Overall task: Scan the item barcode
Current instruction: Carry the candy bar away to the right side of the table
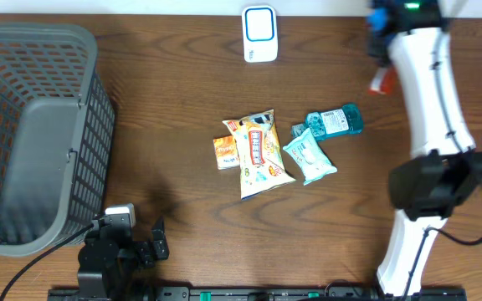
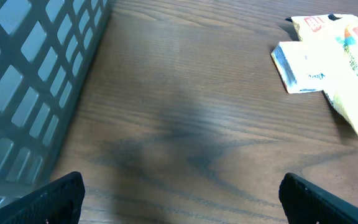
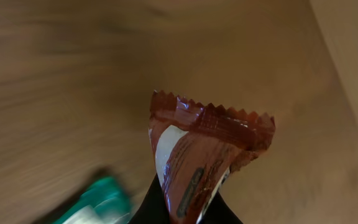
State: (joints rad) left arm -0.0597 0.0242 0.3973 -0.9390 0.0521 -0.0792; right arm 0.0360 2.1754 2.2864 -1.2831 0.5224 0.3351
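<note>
Right wrist: right gripper (image 3: 182, 210) pinches a red packet (image 3: 204, 149), perhaps a snack, at 2 o'clock in the overhead view; left gripper (image 2: 180, 200), 7 o'clock, fingers spread.

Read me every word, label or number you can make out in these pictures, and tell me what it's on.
Nothing reads clearly.
yellow snack bag: coloured print, too small.
small box: blue print, blurred.
teal packet: print too small.
brown wrapper: dark label strip, blurred.
</note>
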